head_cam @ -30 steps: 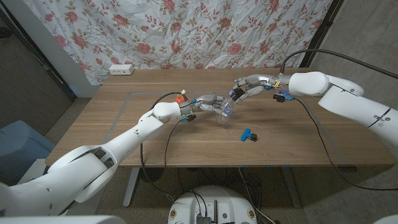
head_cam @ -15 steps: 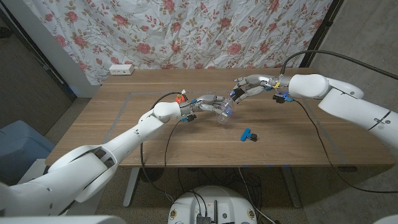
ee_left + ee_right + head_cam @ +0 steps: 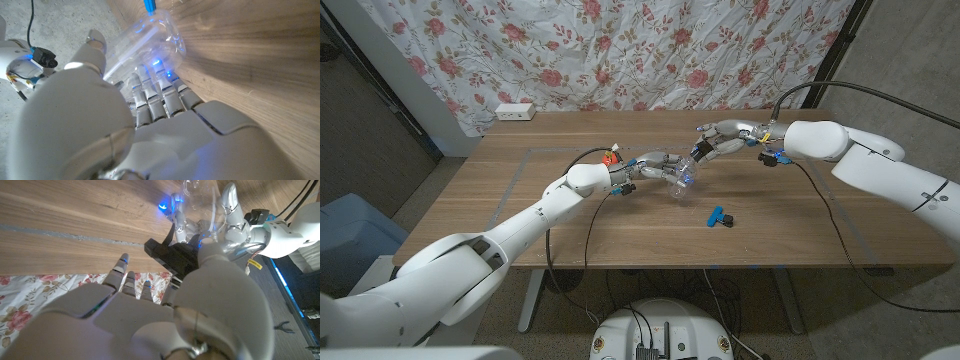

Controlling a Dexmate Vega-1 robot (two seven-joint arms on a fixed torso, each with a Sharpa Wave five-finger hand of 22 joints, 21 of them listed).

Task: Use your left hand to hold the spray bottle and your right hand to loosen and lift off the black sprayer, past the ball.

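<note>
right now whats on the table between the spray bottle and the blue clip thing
Only bare wood. In the head view the spray bottle, gripped by the left hand, is apart from the blue object, with nothing between.

A wooden table (image 3: 570, 225) with a faint rectangular outline marked on its top stood in front of a hanging cloth (image 3: 620, 50) printed with pink and red roses on white. A white power strip (image 3: 515, 111) lay at the table's far left corner, just below the cloth. To the left rose a dark grey wall (image 3: 360, 140), and a blue seat (image 3: 350, 245) stood low beside the table. A grey wall (image 3: 910, 60) closed the right side. The floor (image 3: 450, 40) under the table was grey concrete. The light was even and dim.
</note>
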